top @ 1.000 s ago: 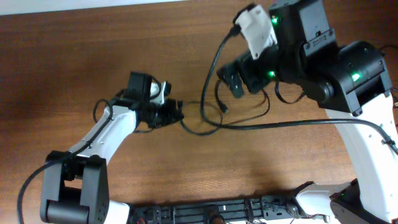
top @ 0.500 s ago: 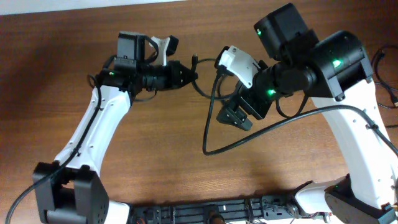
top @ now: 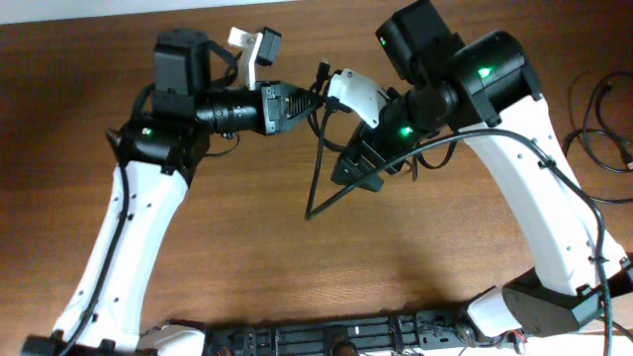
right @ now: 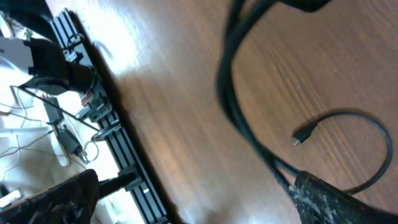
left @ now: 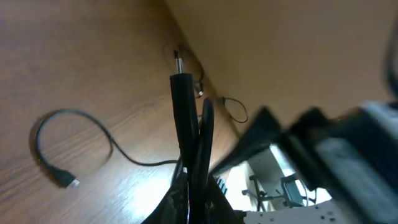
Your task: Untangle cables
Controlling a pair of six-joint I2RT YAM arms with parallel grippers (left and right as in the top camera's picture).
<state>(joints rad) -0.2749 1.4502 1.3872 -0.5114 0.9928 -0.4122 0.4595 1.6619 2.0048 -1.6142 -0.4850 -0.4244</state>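
Observation:
My left gripper is raised above the wooden table and shut on a black cable. In the left wrist view the cable stands up between the fingers, its plug at the tip. The cable hangs in a loop down to the table and runs to my right gripper. In the right wrist view its two strands run against the right-hand finger; the jaws stand wide apart. A short loose cable lies on the table and also shows in the left wrist view.
More black cables lie at the table's right edge. The black rail of the robot base runs along the front edge. The wooden table lies under both arms.
The left arm has risen and swung toward the back of the table; the right gripper has come down and toward the front. The left gripper lifted its cable end off the table, and the loop now hangs between the grippers.

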